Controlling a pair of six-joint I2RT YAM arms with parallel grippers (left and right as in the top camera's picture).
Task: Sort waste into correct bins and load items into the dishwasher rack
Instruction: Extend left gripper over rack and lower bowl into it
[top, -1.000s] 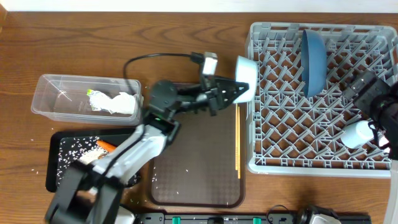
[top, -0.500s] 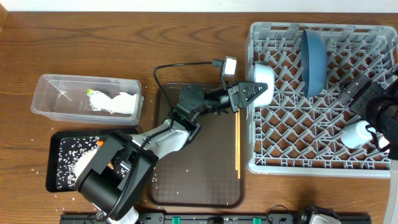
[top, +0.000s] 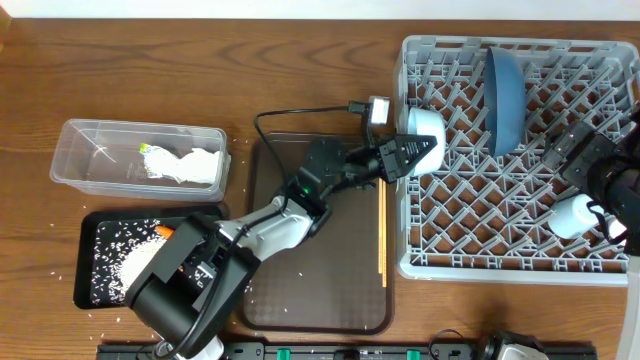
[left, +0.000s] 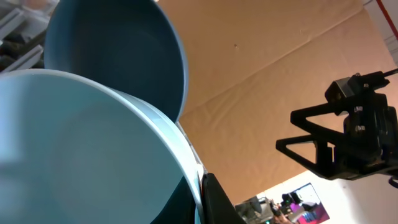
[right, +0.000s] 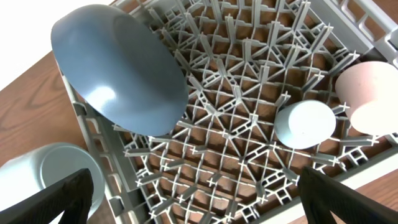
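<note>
Left hand (top: 404, 156) holds white bowl (top: 428, 134) at rack (top: 408, 215) wall, blue bowl (top: 505, 95) near.

Robot lab (black overhead rig (left: 348, 134))

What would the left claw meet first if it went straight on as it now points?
Past the white bowl gripped in the left claw, probably the blue bowl standing in the dishwasher rack; the wrist view shows it directly ahead, though depth is unclear.
</note>
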